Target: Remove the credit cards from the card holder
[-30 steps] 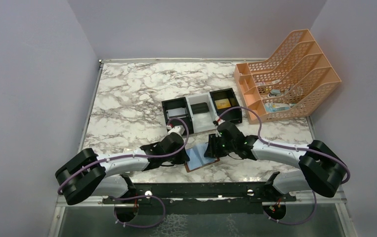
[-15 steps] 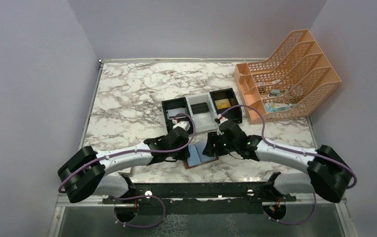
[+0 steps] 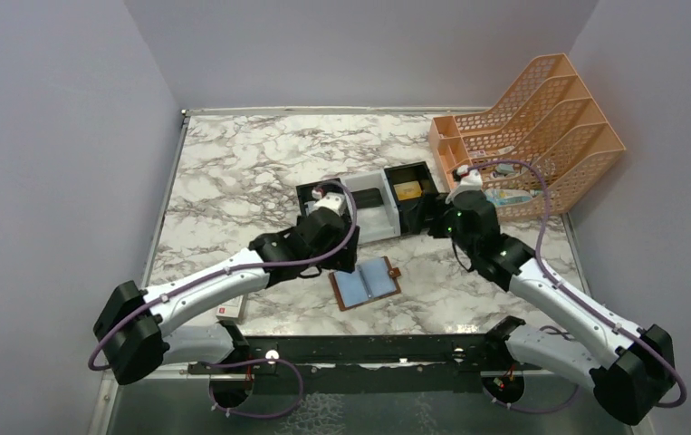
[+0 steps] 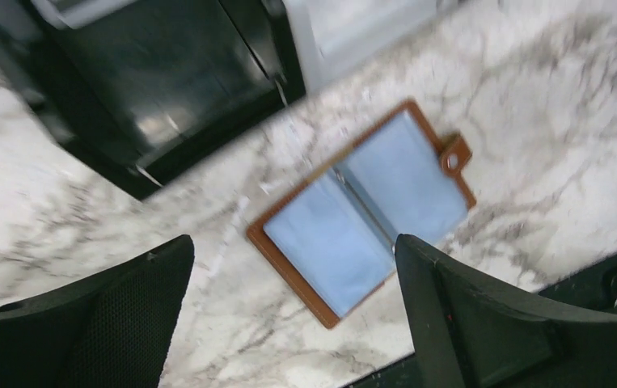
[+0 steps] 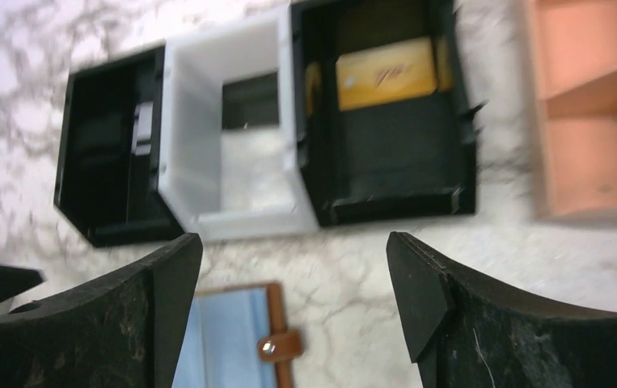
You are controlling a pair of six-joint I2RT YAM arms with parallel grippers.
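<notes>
The card holder (image 3: 365,283) lies open and flat on the marble, brown rim up, with pale blue pockets and its snap tab to the right. No gripper touches it. My left gripper (image 3: 337,261) hovers just to its upper left, open and empty; the left wrist view shows the card holder (image 4: 361,210) beyond the left gripper (image 4: 293,242). My right gripper (image 3: 423,219) hangs open and empty by the tray's right compartment; only a corner of the holder (image 5: 232,331) shows below it (image 5: 294,242). A pale credit card (image 5: 141,129) stands in the tray's left compartment. I cannot tell whether the pockets hold cards.
The black-and-white tray (image 3: 373,231) stands behind the holder, with a gold-yellow card (image 3: 407,190) in its right compartment. An orange file rack (image 3: 532,136) fills the back right corner. A white box with a red mark (image 3: 231,311) lies under my left arm near the front edge.
Both grippers have opened and let go of the card holder. The right arm swung back and right toward the tray, the left rose toward the tray. The holder now lies spread open.
</notes>
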